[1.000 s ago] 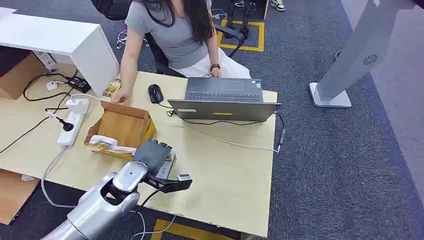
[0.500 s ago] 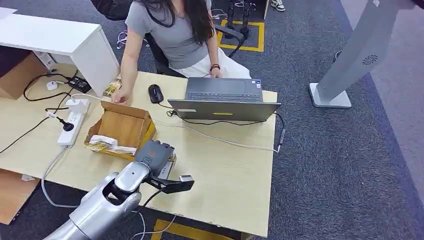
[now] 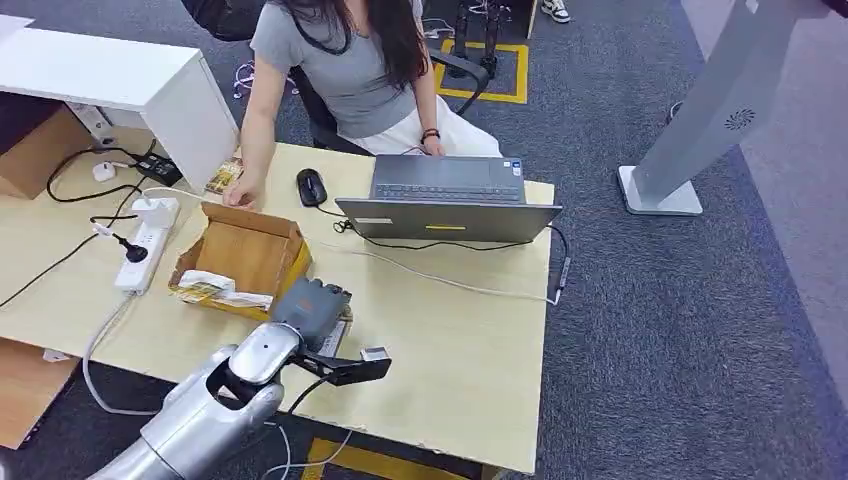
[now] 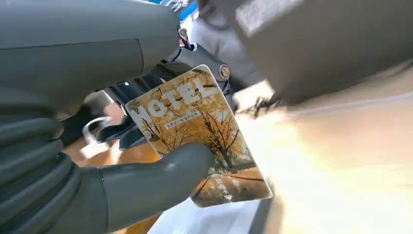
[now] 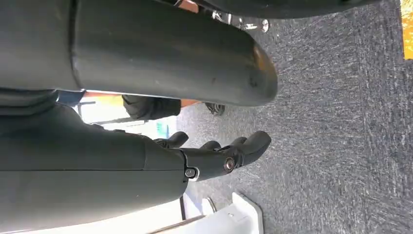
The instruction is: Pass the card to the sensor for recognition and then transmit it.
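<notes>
In the left wrist view my left hand (image 4: 73, 146) pinches a hotel card (image 4: 195, 131) printed with yellow autumn trees between its thumb (image 4: 156, 178) and dark fingers. The card is tilted just above a pale flat device (image 4: 214, 219), which looks like the sensor. In the head view the left hand (image 3: 310, 305) hovers low over the wooden table (image 3: 450, 340), beside the front right corner of a cardboard box (image 3: 245, 255), and it covers the card. My right hand (image 5: 219, 156) hangs over grey carpet with its fingers loosely extended and nothing in them.
A person (image 3: 340, 70) sits at the table's far side, one hand resting near the box. An open laptop (image 3: 448, 205), a black mouse (image 3: 311, 186), a white power strip (image 3: 145, 245) and a grey cable (image 3: 450, 285) lie on the table. A grey kiosk stand (image 3: 700, 120) is at right.
My left hand has crept slightly to the right and forward over the table with the card still in it. Nothing else has moved.
</notes>
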You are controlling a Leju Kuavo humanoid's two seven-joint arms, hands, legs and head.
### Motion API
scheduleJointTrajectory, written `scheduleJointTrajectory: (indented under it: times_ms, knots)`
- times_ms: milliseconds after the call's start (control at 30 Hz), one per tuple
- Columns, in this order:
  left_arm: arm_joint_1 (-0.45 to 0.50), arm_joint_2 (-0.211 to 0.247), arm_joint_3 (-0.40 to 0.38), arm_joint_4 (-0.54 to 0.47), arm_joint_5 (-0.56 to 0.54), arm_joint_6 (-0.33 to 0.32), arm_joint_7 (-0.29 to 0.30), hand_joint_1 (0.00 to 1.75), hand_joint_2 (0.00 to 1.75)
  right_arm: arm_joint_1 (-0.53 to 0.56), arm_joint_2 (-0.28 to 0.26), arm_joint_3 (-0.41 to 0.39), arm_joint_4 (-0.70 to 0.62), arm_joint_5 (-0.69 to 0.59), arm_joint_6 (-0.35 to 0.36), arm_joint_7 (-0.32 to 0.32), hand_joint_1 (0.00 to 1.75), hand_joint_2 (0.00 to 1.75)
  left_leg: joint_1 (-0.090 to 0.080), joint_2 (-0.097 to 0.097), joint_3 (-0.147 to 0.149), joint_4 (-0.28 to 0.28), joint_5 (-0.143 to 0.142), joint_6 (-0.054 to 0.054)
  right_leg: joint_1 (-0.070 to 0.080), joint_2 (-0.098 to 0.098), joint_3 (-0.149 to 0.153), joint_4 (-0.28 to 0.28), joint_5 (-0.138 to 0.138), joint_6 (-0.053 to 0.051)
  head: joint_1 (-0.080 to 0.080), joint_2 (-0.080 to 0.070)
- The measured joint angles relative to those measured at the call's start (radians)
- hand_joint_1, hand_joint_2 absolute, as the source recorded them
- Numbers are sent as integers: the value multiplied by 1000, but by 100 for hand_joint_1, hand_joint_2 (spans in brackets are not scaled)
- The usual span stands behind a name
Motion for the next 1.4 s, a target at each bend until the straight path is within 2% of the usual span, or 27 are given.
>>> scheduleJointTrajectory:
  times_ms: [133,233,267,433,667,1100,1400]
  knots:
    - [-36,-20,29,-55,14,144,-28,175,175,4,0,0,-6,28,9,-12,0,0,0,-1,0,0,0,0,0,0,0,0,0,0,0,0]
    - [-118,-24,73,-80,-42,269,-36,175,175,7,0,0,-6,54,0,-29,0,0,0,-1,-1,0,1,0,0,-1,0,0,1,0,0,0]
    - [-161,-24,103,-80,-54,287,-50,175,175,7,0,0,-6,57,0,-32,0,0,0,-1,-1,0,1,0,0,-1,0,1,1,0,0,0]
    - [-330,-22,200,-39,-106,324,-64,175,175,7,-5,0,-6,69,9,-41,0,0,0,-1,0,0,2,0,0,-1,0,2,2,-1,0,0]
    - [-428,2,265,45,-138,329,-53,175,175,6,-8,0,-5,71,11,-54,0,0,0,-1,-1,0,2,1,0,0,-1,2,1,-1,0,0]
    - [-488,12,307,210,-152,339,-10,175,175,5,-12,-1,-5,82,19,-64,0,0,0,-1,-1,0,2,1,0,0,-1,2,2,-1,0,0]
    - [-488,12,317,264,-147,347,-8,175,175,4,-13,-1,-5,81,19,-64,0,0,0,-1,-1,0,2,1,0,0,-1,2,2,-1,0,0]
